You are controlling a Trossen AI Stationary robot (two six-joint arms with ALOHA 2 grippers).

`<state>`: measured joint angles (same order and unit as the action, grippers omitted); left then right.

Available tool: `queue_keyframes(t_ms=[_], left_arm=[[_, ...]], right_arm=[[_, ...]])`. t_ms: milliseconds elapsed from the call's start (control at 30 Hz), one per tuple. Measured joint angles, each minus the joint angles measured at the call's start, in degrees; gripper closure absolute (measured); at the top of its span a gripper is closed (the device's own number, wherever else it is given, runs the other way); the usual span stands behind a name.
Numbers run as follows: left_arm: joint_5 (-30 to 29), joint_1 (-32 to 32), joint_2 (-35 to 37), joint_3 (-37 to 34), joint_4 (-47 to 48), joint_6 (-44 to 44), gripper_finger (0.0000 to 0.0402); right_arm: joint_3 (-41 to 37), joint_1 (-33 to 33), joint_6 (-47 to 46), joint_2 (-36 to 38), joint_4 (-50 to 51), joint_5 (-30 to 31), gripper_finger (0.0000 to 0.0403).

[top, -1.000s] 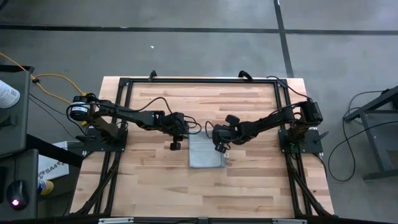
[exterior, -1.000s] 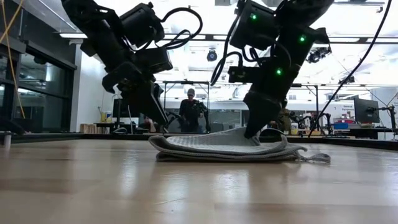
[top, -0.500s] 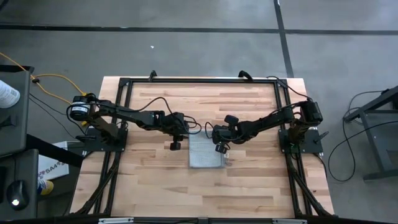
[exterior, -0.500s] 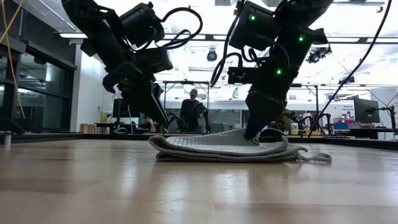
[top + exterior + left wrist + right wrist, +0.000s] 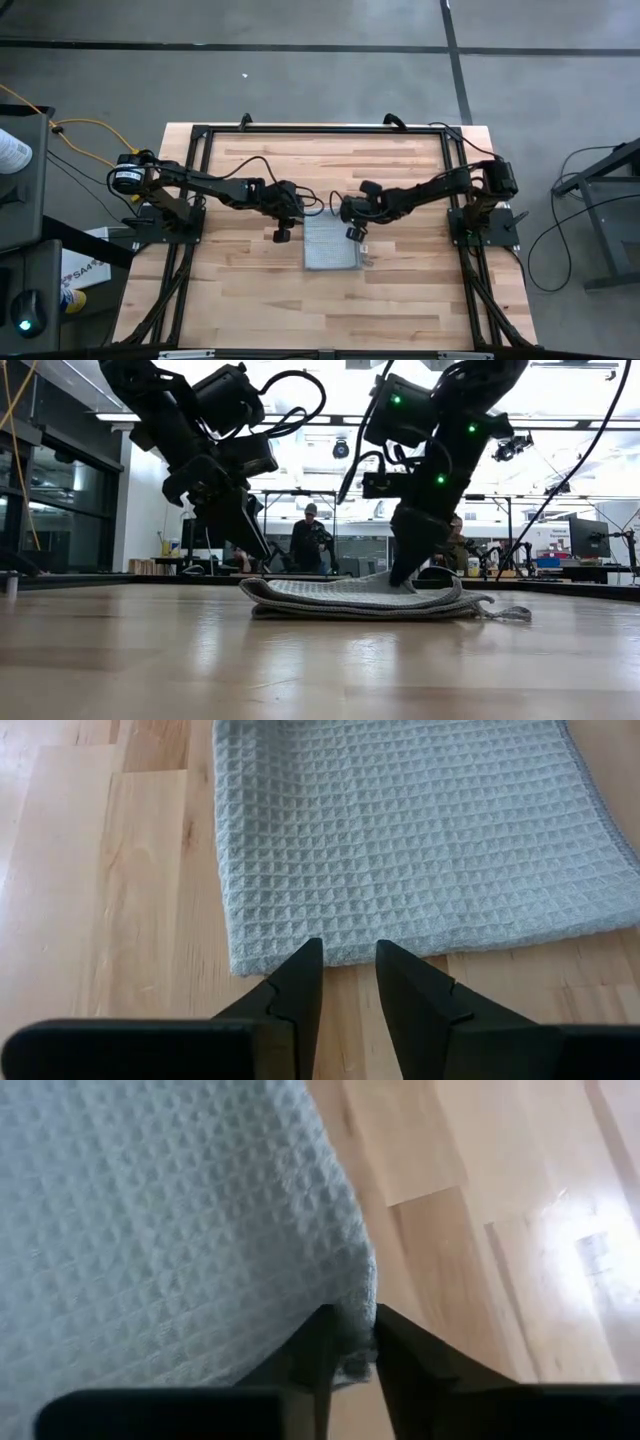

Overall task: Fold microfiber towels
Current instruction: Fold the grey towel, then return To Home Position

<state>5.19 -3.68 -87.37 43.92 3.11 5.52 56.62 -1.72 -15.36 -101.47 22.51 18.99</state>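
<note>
The light grey-blue towel [image 5: 331,245] lies folded in a flat rectangle on the wooden table, layers stacked in the low view [image 5: 360,598]. My right gripper [image 5: 353,233] is opening at the towel's right edge near the far right corner. My left gripper [image 5: 282,234] hovers just off the towel's left side. Its fingers are a little apart and touch nothing, and in the left wrist view [image 5: 348,960] they stand at the towel's edge [image 5: 330,952]. My right gripper has the upper layer's edge [image 5: 352,1315] between its two fingers, near the towel's far right corner. The fingers come from above, slanting down from the table's right side. The part between them is raised slightly; the rest of the towel lies flat on the table.
A black frame [image 5: 320,130] runs round the tabletop, with the arm bases at the left and right edges. Bare wood lies near and far of the towel. A person [image 5: 306,540] shows in the room behind the table.
My right gripper has shifted slightly toward the table's far edge and tipped, now opening at the towel's edge. The raised part of the upper layer has sunk a little. The rest of the towel has stayed in place.
</note>
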Motion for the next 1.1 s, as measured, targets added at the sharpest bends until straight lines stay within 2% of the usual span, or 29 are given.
queue_keyframes(t_ms=[300, 500, 667, 867, 1100], left_arm=[[-0.17, 0.02, 0.0, 0.0, 0.11, 0.37, 0.0303], [-3.26, -0.04, 0.0, 0.04, -0.37, 0.61, 0.0304], [-7.59, -0.07, 0.0, 0.04, -0.83, 0.69, 0.0305], [-8.11, -0.07, 0.0, 0.07, -3.05, 3.3, 0.0305], [-8.77, -0.07, 0.0, 0.07, -3.43, 3.26, 0.0305]], right_arm=[[0.04, 2.18, 0.55, 0.0, -1.58, 0.23, 0.0237], [0.04, 3.48, 0.2, 0.0, -1.58, 0.37, 0.0196], [0.04, 4.16, 0.16, 0.0, -1.66, 0.38, 0.019], [0.07, 5.16, 0.46, 0.55, -1.8, 2.97, 0.0206], [0.04, 5.6, 0.61, 3.83, -0.68, 2.03, 0.0223]])
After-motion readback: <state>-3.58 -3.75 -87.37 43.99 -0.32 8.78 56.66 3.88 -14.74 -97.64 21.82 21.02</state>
